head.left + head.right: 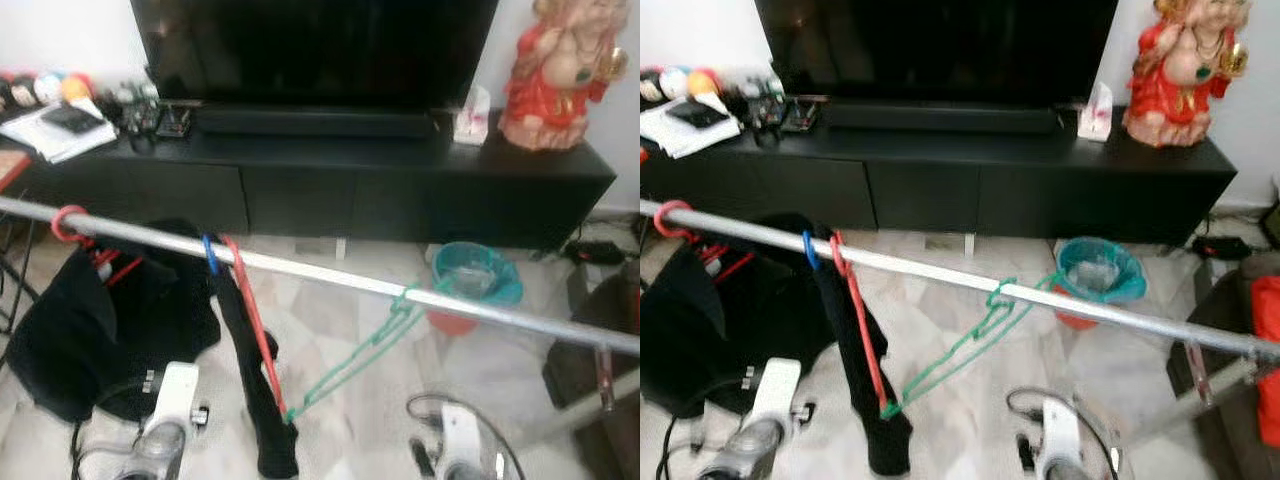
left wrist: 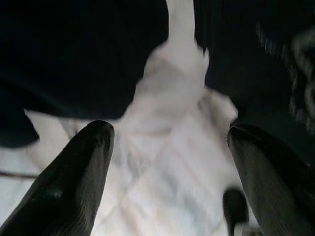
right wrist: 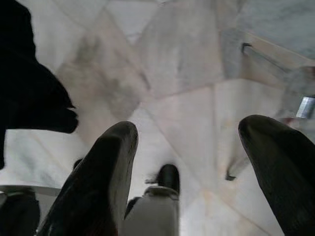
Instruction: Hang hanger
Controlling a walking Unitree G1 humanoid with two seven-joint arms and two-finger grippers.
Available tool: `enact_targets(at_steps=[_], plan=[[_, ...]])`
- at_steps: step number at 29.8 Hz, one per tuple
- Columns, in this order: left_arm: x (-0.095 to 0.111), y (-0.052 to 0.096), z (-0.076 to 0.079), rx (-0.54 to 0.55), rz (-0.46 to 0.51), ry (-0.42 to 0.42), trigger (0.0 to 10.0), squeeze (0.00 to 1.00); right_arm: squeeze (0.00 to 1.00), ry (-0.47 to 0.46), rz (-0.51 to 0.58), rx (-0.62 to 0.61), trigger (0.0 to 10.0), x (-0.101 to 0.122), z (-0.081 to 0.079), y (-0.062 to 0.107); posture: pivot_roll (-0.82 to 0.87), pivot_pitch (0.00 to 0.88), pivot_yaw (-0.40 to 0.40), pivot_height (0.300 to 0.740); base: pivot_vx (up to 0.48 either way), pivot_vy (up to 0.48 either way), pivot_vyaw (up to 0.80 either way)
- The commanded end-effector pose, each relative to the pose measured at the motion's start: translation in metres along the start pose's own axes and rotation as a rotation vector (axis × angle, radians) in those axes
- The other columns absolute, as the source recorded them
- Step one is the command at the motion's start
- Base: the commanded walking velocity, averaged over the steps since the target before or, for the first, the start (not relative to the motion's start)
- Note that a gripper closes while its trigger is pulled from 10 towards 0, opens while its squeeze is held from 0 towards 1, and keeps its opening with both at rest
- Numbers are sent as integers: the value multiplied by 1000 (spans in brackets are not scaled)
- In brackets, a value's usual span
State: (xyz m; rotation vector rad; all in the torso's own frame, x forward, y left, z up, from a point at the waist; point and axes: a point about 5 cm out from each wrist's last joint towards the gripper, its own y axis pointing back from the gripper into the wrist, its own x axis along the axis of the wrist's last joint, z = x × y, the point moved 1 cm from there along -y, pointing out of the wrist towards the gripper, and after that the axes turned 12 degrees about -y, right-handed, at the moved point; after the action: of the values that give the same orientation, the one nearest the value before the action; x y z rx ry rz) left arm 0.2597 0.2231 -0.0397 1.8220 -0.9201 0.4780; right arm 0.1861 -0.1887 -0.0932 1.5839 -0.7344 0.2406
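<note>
On the silver rail (image 1: 330, 278) before me hangs the green hanger (image 1: 370, 350), beside a red hanger (image 1: 255, 320). Below it, my left gripper (image 2: 167, 167) and right gripper (image 3: 189, 162) both spread empty over the floor (image 3: 182, 73).

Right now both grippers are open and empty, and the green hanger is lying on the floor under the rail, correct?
Not quite. The green hanger is hooked on the metal rail, hanging tilted, as the left eye view shows. The rest stands: the left gripper and right gripper are open and empty in their wrist views.
</note>
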Motion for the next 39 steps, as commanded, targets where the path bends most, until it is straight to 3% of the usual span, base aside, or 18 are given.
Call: enact_targets(at_steps=[1, 4, 9, 10, 11, 13, 15, 19, 24, 29, 31, 39], plan=[[3, -1, -10, 46, 16, 7, 10000, 0, 0, -2, -11, 6, 10000, -3, -3, 0, 24, 0, -35, 740, 0, 0, 0], [49, -4, -33, 158, 209, 52, 10000, 0, 0, 2, -12, 4, 10000, -3, -2, 0, 27, 0, -39, 740, 0, 0, 0], [81, 2, -39, 187, 380, 28, 10000, 0, 0, 2, -11, 2, 10000, -3, -1, 0, 21, 0, -36, 740, 0, 0, 0], [93, 7, -39, 187, 450, 16, 10000, 0, 0, 2, -11, 1, 10000, -3, -1, 0, 14, 0, -31, 740, 0, 0, 0], [93, 7, -39, 187, 450, 16, 10000, 0, 0, 2, -11, 1, 10000, -3, -1, 0, 14, 0, -31, 740, 0, 0, 0], [113, 17, -37, 155, 530, 37, 10000, 0, 0, -2, -10, -1, 10000, -3, -1, 0, 14, 0, -31, 740, 0, 0, 0], [119, 23, -32, 94, 544, 47, 10000, 0, 0, -3, -10, -3, 10000, -3, 0, 0, 10, 0, -26, 740, 0, 0, 0], [123, 40, -21, -38, 551, -13, 10000, 0, 0, 0, -13, -3, 10000, -3, 1, 0, 15, 0, -27, 740, 0, 0, 0], [116, 49, -38, 45, 452, -16, 10000, 0, 0, 6, -14, -1, 10000, -3, 1, 1, 13, 0, -26, 740, 0, 0, 0], [116, 64, -43, 45, 379, -9, 10000, 0, 0, 12, -15, 1, 10000, -3, 2, 1, 18, 0, -30, 740, 0, 0, 0], [131, 76, -42, 16, 398, -23, 10000, 0, 0, 13, -17, 1, 10000, -3, 2, 1, 19, 0, -31, 740, 0, 0, 0], [162, 100, -50, -1, 405, -38, 10000, 0, 0, 10, -16, -1, 10000, -3, 2, 1, 17, 0, -27, 740, 0, 0, 0]])
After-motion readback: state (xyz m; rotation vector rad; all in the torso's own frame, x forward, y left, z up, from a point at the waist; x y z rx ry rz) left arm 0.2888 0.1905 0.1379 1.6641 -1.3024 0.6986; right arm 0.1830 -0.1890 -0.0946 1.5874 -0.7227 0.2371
